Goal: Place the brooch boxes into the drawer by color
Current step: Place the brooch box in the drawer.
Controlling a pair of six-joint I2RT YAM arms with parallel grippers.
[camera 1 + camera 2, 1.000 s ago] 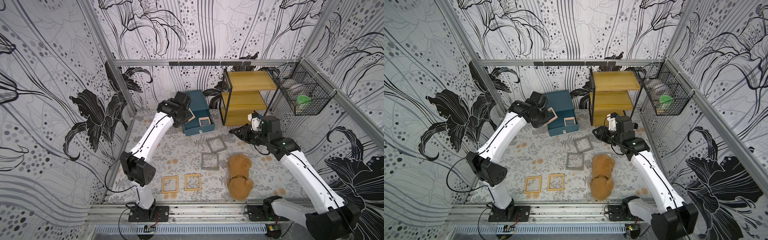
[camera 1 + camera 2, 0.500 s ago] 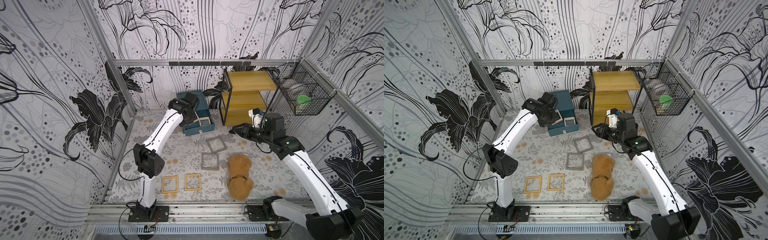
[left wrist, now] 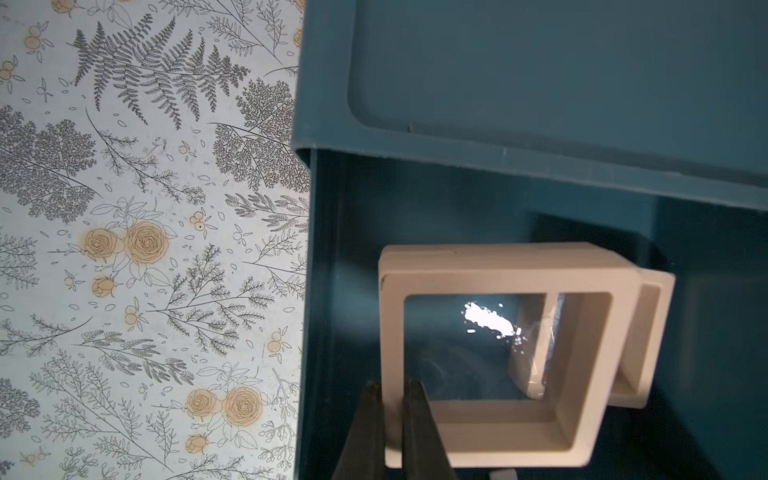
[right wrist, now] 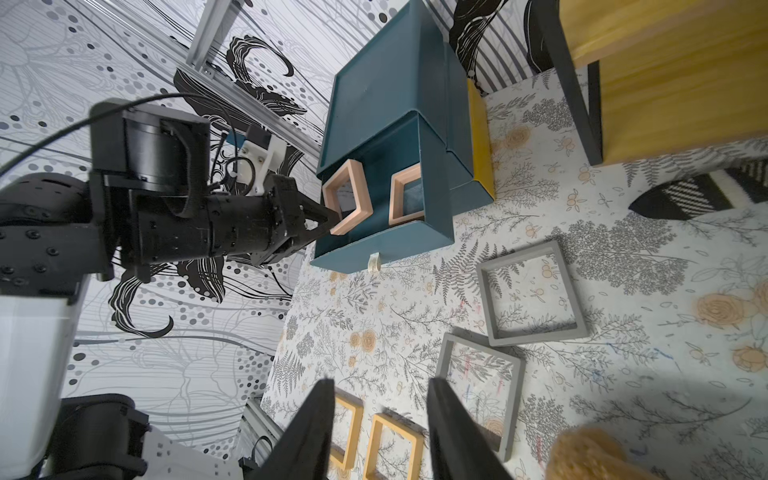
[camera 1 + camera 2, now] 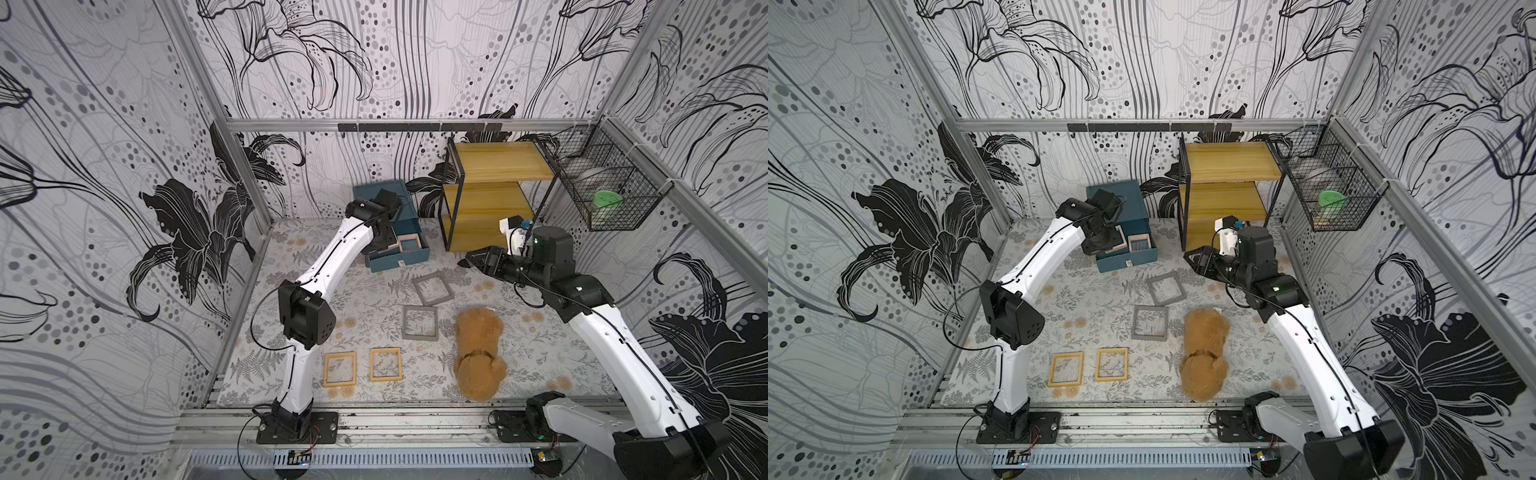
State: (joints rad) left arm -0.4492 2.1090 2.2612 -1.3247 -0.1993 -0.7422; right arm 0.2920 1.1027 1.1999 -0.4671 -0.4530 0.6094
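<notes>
Just beside the nearer grey box (image 5: 420,328) lies a teddy bear (image 5: 478,353).

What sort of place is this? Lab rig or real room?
Likely a lab robot cell, not a home: left arm and right arm bolted to a metal rail, wallpaper panels on a metal frame, and props like a teddy bear and blue drawer chest.

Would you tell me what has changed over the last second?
The left hand, shut on a pink box, carried it from over the left edge of the open drawer further in, where it sits tilted beside the other pink box, not yet released. The right hand, grey boxes, yellow boxes and bear stayed put.
</notes>
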